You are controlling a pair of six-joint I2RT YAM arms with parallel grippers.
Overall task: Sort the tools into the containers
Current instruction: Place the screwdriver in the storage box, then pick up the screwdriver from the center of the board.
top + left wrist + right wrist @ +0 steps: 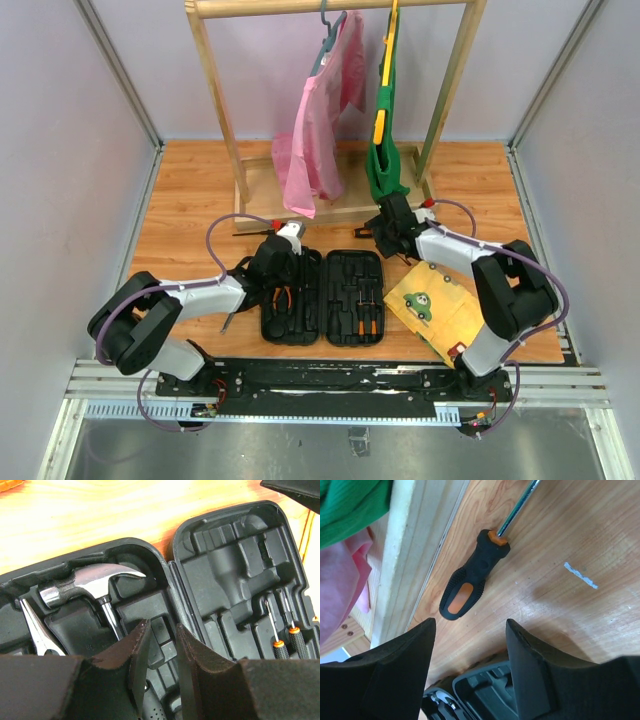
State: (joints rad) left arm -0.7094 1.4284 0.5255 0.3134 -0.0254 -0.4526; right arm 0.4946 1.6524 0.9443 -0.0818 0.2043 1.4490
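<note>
Holds right hand (pixel 470 625) spread wide and empty over screwdriver (pixel 472 577) behind case (pixel 225 555); left hand (pixel 162 630) narrowly parted, empty, above case.

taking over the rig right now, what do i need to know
Left gripper: part open, empty, over the left half of the case.
Right gripper: open, just short of the loose screwdriver on the table beside the wooden rack base.
Done: hammer and pliers in the left half, small screwdrivers in the right.
To do: grab that screwdriver and slot it in.
</note>
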